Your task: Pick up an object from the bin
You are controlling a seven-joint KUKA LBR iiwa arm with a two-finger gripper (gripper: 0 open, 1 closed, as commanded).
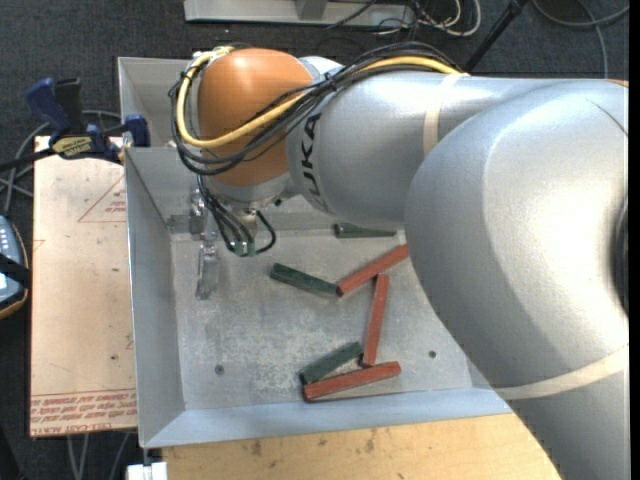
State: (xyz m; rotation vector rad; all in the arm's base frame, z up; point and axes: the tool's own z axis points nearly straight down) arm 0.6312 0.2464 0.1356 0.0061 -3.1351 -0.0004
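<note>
Camera view: gripper (207,268) at 9 o'clock of bin (150,298), over bare floor; grip state cannot be told. Nearest: dark green flat stick (303,280) near centre, at the gripper's 3 o'clock, its end touching a red-brown stick (372,270).

dark carpeted floor (80,18) all round, pale grey flat metal stand base (290,6) at the top edge, tangle of black and white cables (445,3) just beside it, soft even light

The arm (500,218) covered the right side of the bin (152,318), hid one end of a dark green bar (365,231) at the back, and ran off the picture's edge.
</note>
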